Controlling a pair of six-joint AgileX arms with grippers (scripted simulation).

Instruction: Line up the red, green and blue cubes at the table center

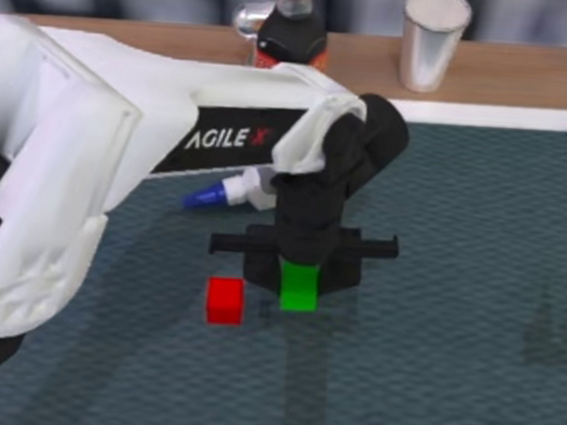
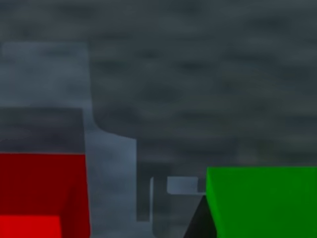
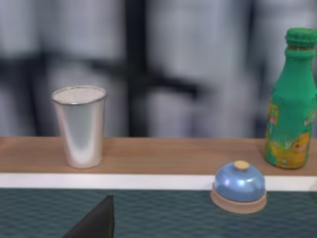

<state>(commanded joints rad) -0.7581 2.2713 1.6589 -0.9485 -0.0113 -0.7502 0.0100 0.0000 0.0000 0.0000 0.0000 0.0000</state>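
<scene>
At table centre (image 1: 453, 281): left gripper (image 1: 298, 283) over green cube (image 1: 298, 287), fingers closed on its sides. Red cube (image 1: 225, 299) just beside, apart. Blue cube unseen. Advice: lower square, level with red, release gently. Right arm out of frame.

We can't see the blue cube anywhere. Our left gripper (image 1: 299, 281) covers the green cube's (image 1: 298, 289) upper part, fingers hidden beneath the wrist. In the left wrist view, red cube (image 2: 42, 193) and green cube both run off the edge. Right gripper out of the top view
</scene>
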